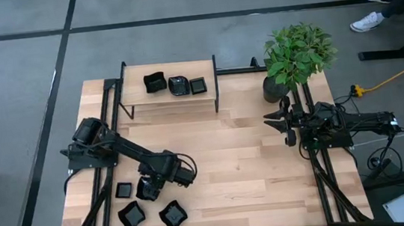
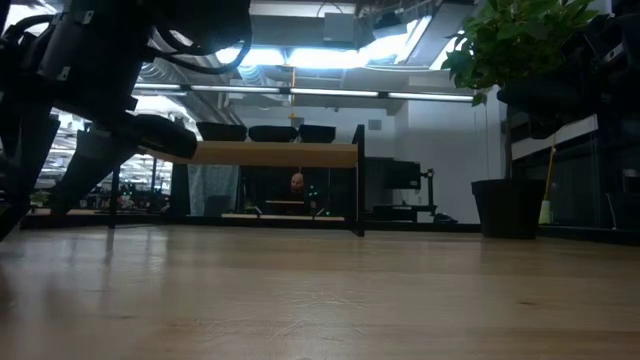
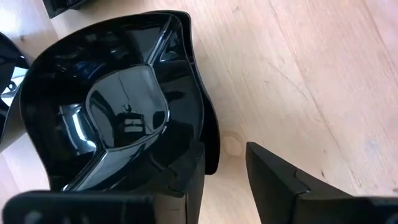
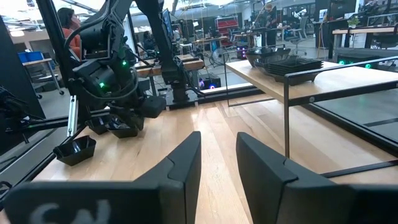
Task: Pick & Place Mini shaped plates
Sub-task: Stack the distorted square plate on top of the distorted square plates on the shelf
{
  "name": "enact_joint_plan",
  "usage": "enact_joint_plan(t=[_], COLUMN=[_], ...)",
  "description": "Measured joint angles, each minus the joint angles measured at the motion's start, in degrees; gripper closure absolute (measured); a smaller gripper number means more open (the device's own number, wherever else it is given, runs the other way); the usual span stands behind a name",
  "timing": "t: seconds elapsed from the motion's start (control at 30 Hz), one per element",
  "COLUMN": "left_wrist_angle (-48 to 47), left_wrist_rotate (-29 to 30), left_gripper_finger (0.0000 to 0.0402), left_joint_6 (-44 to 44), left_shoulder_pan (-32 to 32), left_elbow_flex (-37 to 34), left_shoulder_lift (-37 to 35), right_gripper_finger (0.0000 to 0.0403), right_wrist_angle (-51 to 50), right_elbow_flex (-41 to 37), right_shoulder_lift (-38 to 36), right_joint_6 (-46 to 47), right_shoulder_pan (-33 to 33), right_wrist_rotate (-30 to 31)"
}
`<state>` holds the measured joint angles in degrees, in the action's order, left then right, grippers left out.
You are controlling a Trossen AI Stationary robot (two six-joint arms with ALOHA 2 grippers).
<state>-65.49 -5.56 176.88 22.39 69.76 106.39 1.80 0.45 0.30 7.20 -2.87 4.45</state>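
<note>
The left gripper [image 1: 150,188] hangs low over the table's front left corner, its fingers parted around the rim of a glossy black plate [image 3: 118,118], one finger inside the rim and one outside; whether that plate is gripped firmly or only straddled is hard to judge from the wrist view. Three more small black plates lie just beside it near the front edge: a small square one [image 1: 123,190], a wavy one [image 1: 131,215] and another [image 1: 172,215]. Three plates [image 1: 176,85] already sit in a row on the raised shelf [image 1: 136,97] at the table's back edge. The right gripper [image 1: 282,127] waits near the right edge beside the potted plant [image 1: 295,58], fingers apart and holding nothing. By this count the job looks roughly half done, with four plates left to move.
</note>
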Motion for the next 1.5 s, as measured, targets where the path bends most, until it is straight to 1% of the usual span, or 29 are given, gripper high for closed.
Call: enact_joint_plan(t=[0.23,0.37,0.5,0.67,0.73,0.87,1.0,1.23,1.4,1.5], left_wrist_angle=[-0.2,-0.2,-0.2,-0.1,-0.1,0.5,1.7,2.6,2.6,2.5], left_wrist_rotate=[0.0,0.2,0.6,0.6,0.6,0.6,1.7,7.9,14.7,20.0], left_gripper_finger=[0.0298,0.0311,0.0336,0.0384,0.0396,0.0398,0.0398,0.0399,0.0399,0.0399], left_joint_6=[-0.2,-1.9,-3.6,-6.0,-6.1,-6.0,-8.4,-14.0,-15.6,-15.7], left_shoulder_pan=[0.0,0.0,0.0,0.1,0.4,0.5,0.3,-1.2,-2.1,-2.3], left_elbow_flex=[0.0,0.0,0.0,0.0,0.0,0.0,0.1,2.9,5.6,7.3], left_shoulder_lift=[0.0,0.0,0.0,0.0,0.0,0.0,-0.1,-0.1,-0.1,0.0], right_gripper_finger=[0.0300,0.0300,0.0300,0.0300,0.0300,0.0300,0.0300,0.0300,0.0300,0.0300], right_wrist_angle=[0.0,0.0,0.0,0.0,0.0,0.0,0.0,0.0,0.0,0.0], right_elbow_flex=[0.0,0.0,0.0,0.0,0.0,0.0,0.0,0.0,0.0,0.0], right_shoulder_lift=[0.0,0.0,0.0,0.0,0.0,0.0,0.0,0.0,0.0,0.0], right_joint_6=[0.0,0.0,0.0,0.0,0.0,0.0,0.0,0.0,0.0,0.0], right_shoulder_pan=[0.0,0.0,0.0,0.0,0.0,0.0,0.0,0.0,0.0,0.0], right_wrist_rotate=[0.0,0.0,0.0,0.0,0.0,0.0,0.0,0.0,0.0,0.0])
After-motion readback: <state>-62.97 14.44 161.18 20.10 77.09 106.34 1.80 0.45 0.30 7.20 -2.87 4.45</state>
